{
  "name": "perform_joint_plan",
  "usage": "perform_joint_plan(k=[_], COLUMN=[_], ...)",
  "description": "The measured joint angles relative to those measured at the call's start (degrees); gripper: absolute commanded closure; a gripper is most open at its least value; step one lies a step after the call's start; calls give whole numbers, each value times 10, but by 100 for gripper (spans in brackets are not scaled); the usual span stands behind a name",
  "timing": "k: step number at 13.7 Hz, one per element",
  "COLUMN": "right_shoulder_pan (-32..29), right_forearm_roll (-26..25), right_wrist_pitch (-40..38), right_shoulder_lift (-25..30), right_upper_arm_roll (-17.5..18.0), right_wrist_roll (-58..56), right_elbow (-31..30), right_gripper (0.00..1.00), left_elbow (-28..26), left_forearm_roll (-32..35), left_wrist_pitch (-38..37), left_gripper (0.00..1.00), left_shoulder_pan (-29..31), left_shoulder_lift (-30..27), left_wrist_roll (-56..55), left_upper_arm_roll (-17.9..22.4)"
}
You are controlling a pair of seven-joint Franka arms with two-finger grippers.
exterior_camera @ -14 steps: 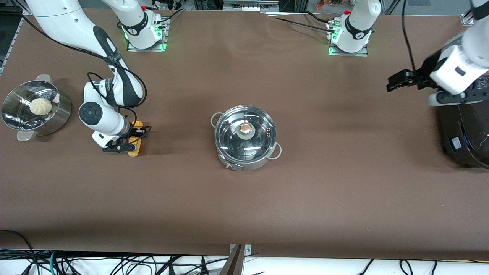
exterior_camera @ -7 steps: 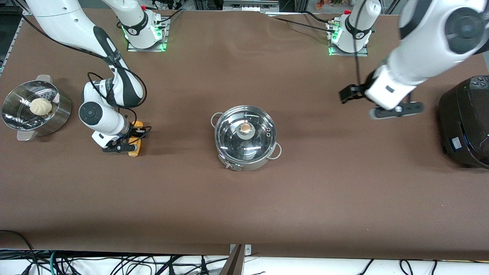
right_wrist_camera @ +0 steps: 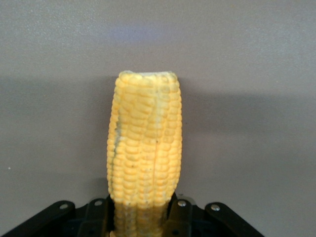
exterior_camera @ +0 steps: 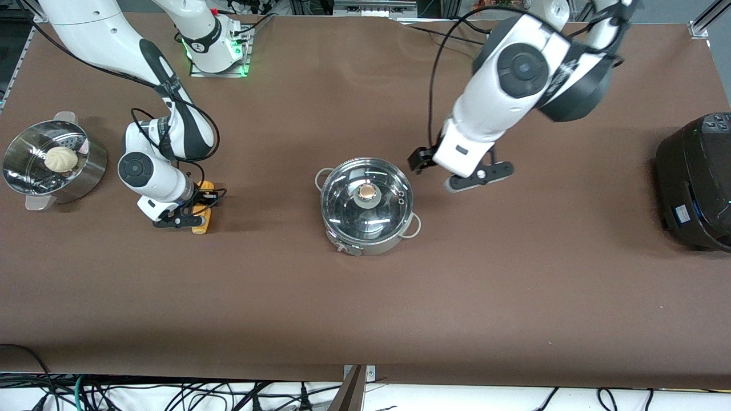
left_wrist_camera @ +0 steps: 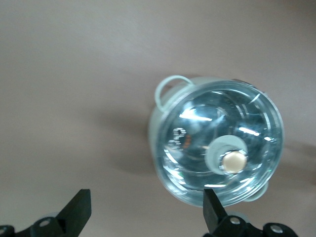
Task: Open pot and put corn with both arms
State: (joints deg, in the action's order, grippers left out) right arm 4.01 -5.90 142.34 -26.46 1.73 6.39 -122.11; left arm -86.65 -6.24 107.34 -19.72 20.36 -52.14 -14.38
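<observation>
Mid-bench sits the pot (exterior_camera: 366, 205), its glass lid (exterior_camera: 366, 197) on. Toward the right arm's end, at much the same depth, the right claw (exterior_camera: 193, 212) is down at the bench, pinching the corn (exterior_camera: 201, 212). The left claw (exterior_camera: 420, 161) hangs over the bench just beside the pot, fingers (left_wrist_camera: 79, 210) spread wide.

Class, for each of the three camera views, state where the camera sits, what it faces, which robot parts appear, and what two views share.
Front view: high across the table, facing both bases; shows both arms, the pot, the corn at the right tool, and the left tool beside the pot.
Left wrist view: on the left wrist, facing down at the pot's glass lid; its open fingers show.
Right wrist view: on the right wrist, facing the corn, clamped in its tool.
Shared: front and left wrist views both show the lidded pot.
</observation>
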Motion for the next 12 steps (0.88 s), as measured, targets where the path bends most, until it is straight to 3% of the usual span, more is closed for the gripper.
perform_joint_plan(k=[5, 8, 12], right_shoulder_pan=[0, 0, 0], right_forearm_roll=[0, 0, 0], right_wrist_pitch=[0, 0, 0], right_shoulder_lift=[0, 0, 0], right_upper_arm_roll=[0, 0, 0], right_wrist_roll=[0, 0, 0], right_elbow=[0, 0, 0], right_gripper=[100, 100, 100], left_elbow=[37, 61, 81], left_forearm_roll=[0, 31, 53], left_wrist_pitch=[97, 109, 109], left_gripper=[0, 0, 0], left_shoulder_pan=[-80, -129, -146], left_shoulder_lift=[99, 140, 163], left_wrist_roll=[-101, -141, -161], left_upper_arm_roll=[6, 24, 30])
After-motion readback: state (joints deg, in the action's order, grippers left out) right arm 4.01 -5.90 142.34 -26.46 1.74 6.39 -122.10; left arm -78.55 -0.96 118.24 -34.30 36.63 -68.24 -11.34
